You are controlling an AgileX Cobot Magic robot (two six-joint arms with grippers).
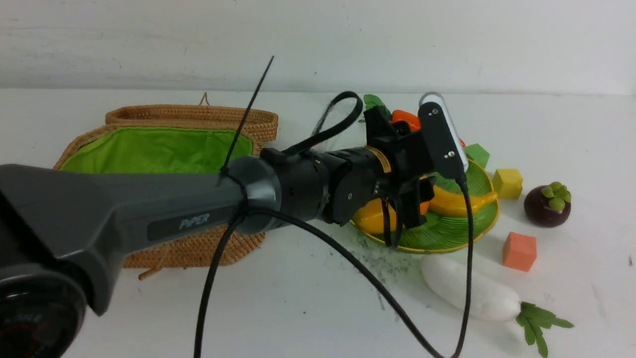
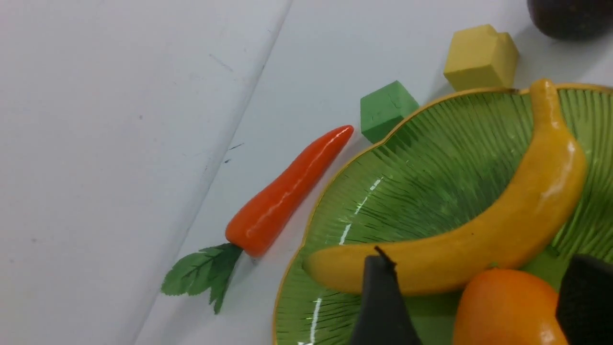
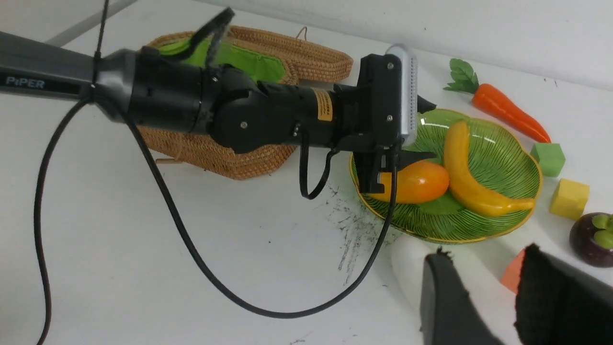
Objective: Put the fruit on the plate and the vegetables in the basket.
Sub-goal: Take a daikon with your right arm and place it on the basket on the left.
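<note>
Not much to worry about at the basket point(image 1: 198, 243), which is open on the left of the counter point(image 1: 298, 318); what's inside can't be seen from here. The trouble spot is the plate point(image 1: 447, 233). The left claw point(image 2: 479, 268) is spread wide above the mango point(image 1: 370, 216), with a gap showing on at least one side, so it looks let go rather than gripped. The mango is parked close to the plate's near rim, so if the claw gets pulled away crooked, it could be nudged over the edge or shoved into the banana point(image 1: 457, 204) lying beside it. The carrot point(image 1: 405, 118) lies just behind the plate, so the dish could get bumped when that's gone after. Further right, the radish point(image 1: 472, 291) is on the counter with the right claw point(image 3: 483, 258) hanging above it, partly spread and empty. It's smooth and tapered, so it could be squirted out of a pinch. The mangosteen point(image 1: 546, 206), far right near the cubes point(image 1: 507, 183), is round and could be rolled away by a sloppy touch.
</note>
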